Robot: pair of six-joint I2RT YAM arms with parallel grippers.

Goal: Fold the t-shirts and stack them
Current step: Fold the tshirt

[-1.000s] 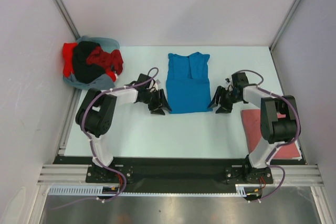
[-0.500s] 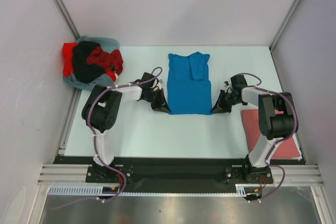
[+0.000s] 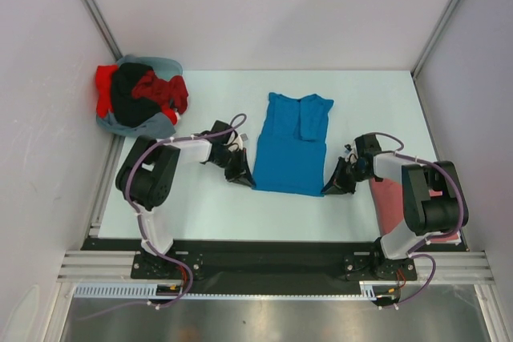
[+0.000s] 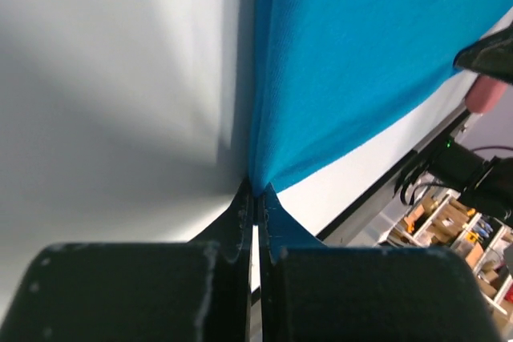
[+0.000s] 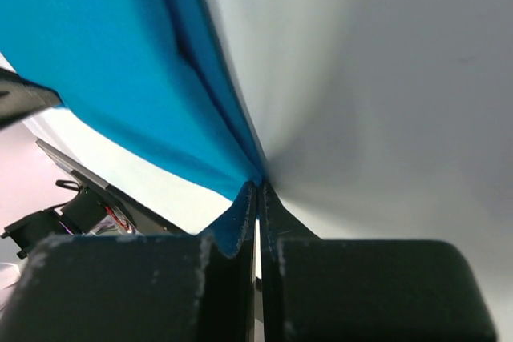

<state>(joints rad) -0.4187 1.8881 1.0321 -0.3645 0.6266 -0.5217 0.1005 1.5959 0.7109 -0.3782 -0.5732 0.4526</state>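
Note:
A bright blue t-shirt (image 3: pixel 290 150) lies partly folded in the middle of the table, sleeves turned in at its far end. My left gripper (image 3: pixel 245 179) is shut on its near left corner, and the blue cloth (image 4: pixel 345 62) runs away from the closed tips (image 4: pixel 256 190). My right gripper (image 3: pixel 329 187) is shut on the near right corner; in the right wrist view the blue cloth (image 5: pixel 120 62) pinches into the closed tips (image 5: pixel 258 186). A dull pinkish-red t-shirt (image 3: pixel 405 202) lies flat at the right, under the right arm. Red and black t-shirts lie heaped (image 3: pixel 138 95) in a grey-blue basket at the far left.
White walls with metal posts close in the table (image 3: pixel 200 210) on three sides. The arms' bases sit on a black rail (image 3: pixel 264 258) at the near edge.
Both grippers closed on the blue t-shirt's near corners and drew its near hem toward the arm bases; the shirt has shifted slightly right and nearer.

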